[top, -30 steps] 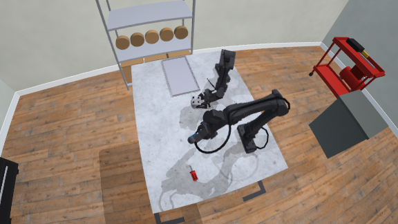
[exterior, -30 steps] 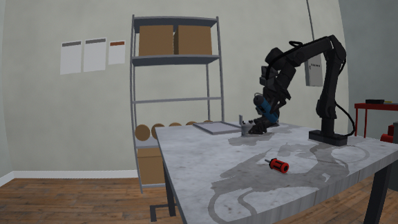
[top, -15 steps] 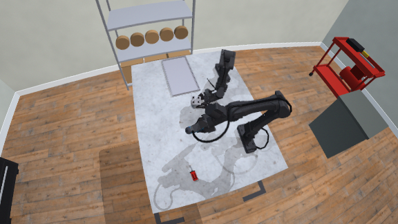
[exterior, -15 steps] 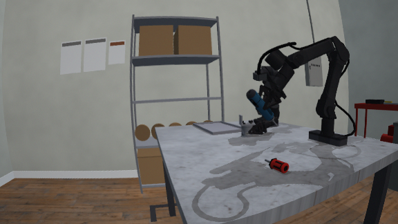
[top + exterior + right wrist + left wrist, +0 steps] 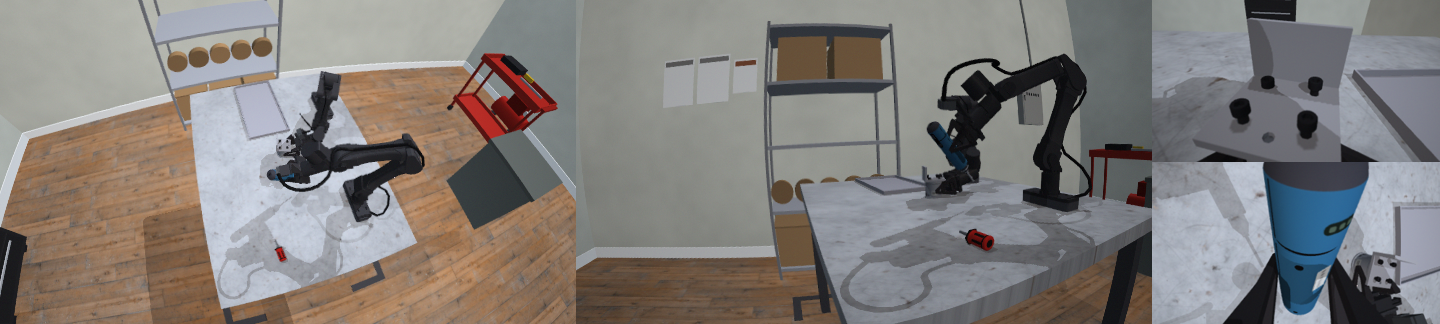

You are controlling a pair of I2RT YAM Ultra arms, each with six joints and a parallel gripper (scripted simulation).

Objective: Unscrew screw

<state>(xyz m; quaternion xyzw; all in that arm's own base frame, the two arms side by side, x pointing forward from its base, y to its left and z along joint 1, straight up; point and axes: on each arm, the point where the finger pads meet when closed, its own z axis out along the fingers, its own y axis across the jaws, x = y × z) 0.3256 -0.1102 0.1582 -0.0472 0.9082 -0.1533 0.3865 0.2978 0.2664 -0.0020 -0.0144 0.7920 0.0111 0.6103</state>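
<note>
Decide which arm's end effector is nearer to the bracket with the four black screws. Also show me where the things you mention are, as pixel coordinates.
Right. The right end effector [image 5: 291, 145] is right beside the bracket [image 5: 284, 145] [image 5: 1383, 270] [image 5: 1297, 50], low at the joint module. The left end effector [image 5: 290, 175] [image 5: 1303, 257] is farther off, above the table, gripping the electric screwdriver [image 5: 283, 178] [image 5: 947, 146] [image 5: 1311, 216].

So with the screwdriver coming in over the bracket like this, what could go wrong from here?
The electric screwdriver, held tilted by the left gripper, might seat badly in a socket unless straightened. Three raised screws crowd the low screw, so the bit could land on the wrong one. That low screw also sits close to the bracket's upright plate, which the tool might knock, perhaps tipping the unfixed joint module if the right gripper's hold slips.
</note>
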